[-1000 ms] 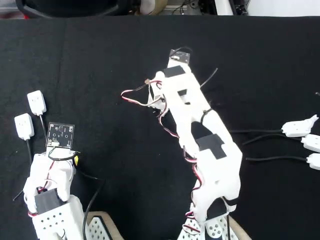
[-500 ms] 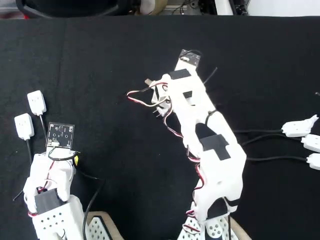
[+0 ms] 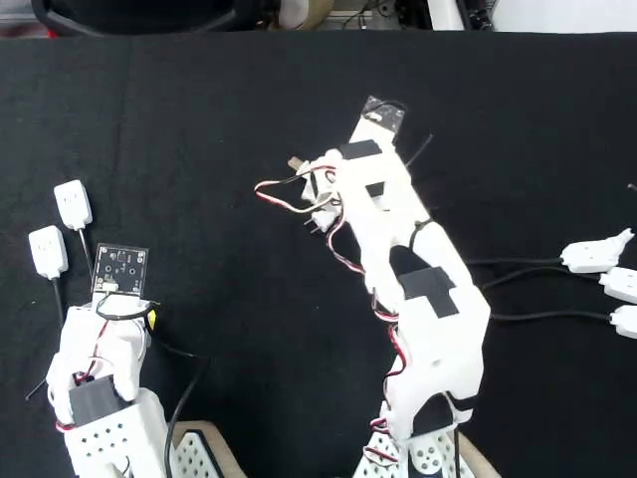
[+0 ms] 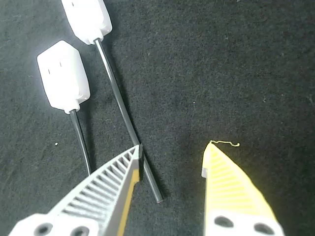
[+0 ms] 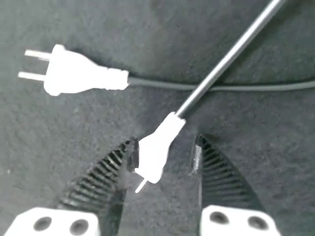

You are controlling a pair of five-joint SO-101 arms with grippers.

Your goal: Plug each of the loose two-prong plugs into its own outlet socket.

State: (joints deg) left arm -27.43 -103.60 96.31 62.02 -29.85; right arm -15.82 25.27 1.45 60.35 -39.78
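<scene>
My right gripper (image 5: 163, 154) is open just over the black cloth, its jaws on either side of a small white two-prong plug (image 5: 156, 150). That plug's black cable (image 5: 231, 51) runs away at a slant. A second white plug (image 5: 74, 77) lies flat farther off, prongs pointing away from its own cable. The right arm (image 3: 383, 209) stretches over the table's middle. My left gripper (image 4: 172, 151) hangs open and empty above the cloth. Two white outlet sockets (image 4: 63, 81) (image 4: 86, 17) lie beyond it with their black cords, at the table's left (image 3: 72, 204) (image 3: 47, 251).
Three white cord ends (image 3: 594, 255) (image 3: 623, 285) (image 3: 626, 320) lie at the right edge, their black cables running toward the right arm. Loose red and white servo wires (image 3: 284, 194) hang beside that arm. The left arm's base (image 3: 100, 398) sits at the front left.
The right arm has shifted a little to the right and farther from the front edge, mostly in the first half second. The left arm has not moved.
</scene>
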